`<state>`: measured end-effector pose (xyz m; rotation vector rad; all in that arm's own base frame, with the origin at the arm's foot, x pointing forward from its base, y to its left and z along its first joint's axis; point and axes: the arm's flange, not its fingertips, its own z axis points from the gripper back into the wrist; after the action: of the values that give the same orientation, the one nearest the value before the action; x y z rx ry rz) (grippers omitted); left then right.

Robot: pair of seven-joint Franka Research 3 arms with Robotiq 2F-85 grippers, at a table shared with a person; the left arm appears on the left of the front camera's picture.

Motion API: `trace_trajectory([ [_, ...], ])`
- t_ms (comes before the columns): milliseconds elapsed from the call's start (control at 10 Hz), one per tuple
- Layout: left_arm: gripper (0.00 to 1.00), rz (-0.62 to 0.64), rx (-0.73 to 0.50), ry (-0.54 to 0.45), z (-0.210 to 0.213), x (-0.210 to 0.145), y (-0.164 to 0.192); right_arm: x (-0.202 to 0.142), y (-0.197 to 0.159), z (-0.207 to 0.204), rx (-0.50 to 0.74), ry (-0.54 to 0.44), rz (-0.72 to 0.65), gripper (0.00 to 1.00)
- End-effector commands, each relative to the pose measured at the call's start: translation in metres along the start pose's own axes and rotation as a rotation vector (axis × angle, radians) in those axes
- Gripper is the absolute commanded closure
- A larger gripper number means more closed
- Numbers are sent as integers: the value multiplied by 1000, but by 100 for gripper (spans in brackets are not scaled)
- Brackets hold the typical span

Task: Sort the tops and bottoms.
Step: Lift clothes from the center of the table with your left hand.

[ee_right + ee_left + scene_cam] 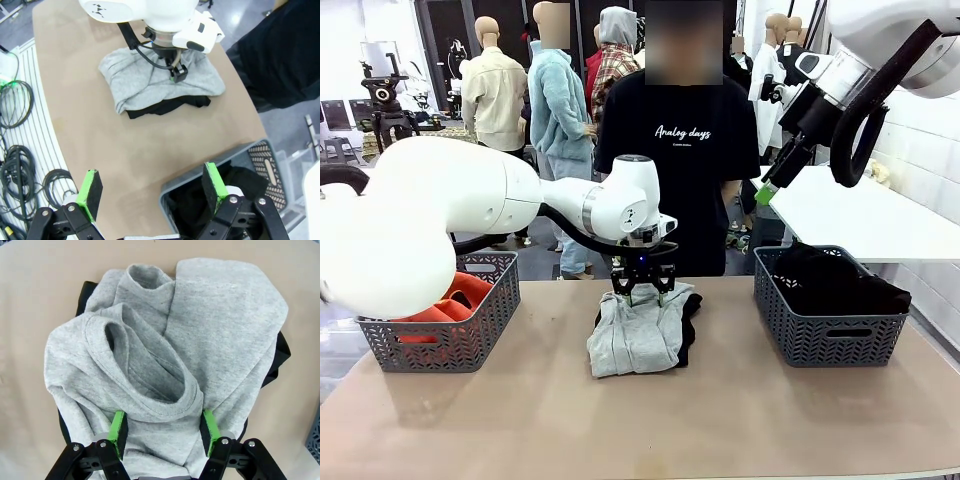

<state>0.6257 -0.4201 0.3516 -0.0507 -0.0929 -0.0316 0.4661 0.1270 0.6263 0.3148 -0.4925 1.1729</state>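
A light grey sweatshirt top (632, 338) (225, 320) (135, 80) lies crumpled at the table's middle. It lies on a black garment (689, 330) (281, 351) (165, 106) that peeks out along its edges. My left gripper (642, 291) (164, 427) (177, 74) is down on the sweatshirt, open, its green pads (118, 427) on either side of the bunched collar. An orange top (455, 298) lies in the left basket (440, 345). Black bottoms (830, 285) (240, 186) fill the right basket (825, 335) (172, 192). My right gripper (766, 192) (152, 187) hangs open and empty, high above that basket.
A person in a black lettered T-shirt (682, 140) (285, 55) stands at the far edge behind the pile. Bare tabletop (640, 420) stretches along the near side. Cables (20, 165) lie on a white ribbed platform off the table's edge.
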Motion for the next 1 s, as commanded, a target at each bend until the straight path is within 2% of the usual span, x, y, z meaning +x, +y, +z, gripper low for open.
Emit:
trace_trajectory([
  [0,30,-28,-15,37,4,9,-5,0,0,0,1,6,0,0],
  [300,86,-43,-3,24,5,10,-3,0,0,0,1,6,0,0],
  [400,100,-39,-2,27,5,9,-3,0,0,0,1,6,0,0],
  [900,100,6,-7,11,12,4,9,0,0,0,1,6,0,0],
])
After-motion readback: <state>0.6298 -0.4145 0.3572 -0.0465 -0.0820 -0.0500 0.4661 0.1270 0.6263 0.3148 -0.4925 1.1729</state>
